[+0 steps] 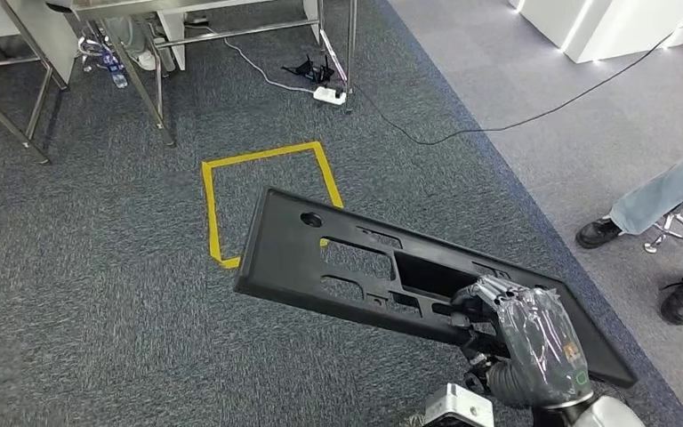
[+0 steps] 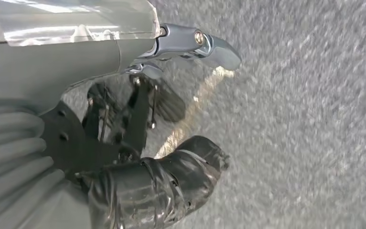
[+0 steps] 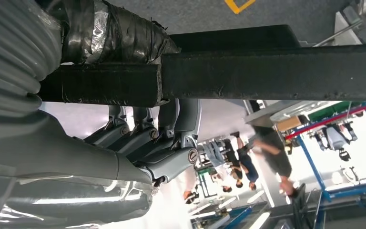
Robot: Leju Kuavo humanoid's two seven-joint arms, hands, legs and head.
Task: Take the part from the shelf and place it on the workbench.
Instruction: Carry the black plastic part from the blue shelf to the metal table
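Right hand (image 1: 534, 334) grips black part (image 1: 356, 267), held tilted above carpet (image 1: 98, 294).

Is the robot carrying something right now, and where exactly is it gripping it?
Yes. The right robot hand holds a long black plastic panel near its middle, gripping its edge. The left robot hand holds nothing.
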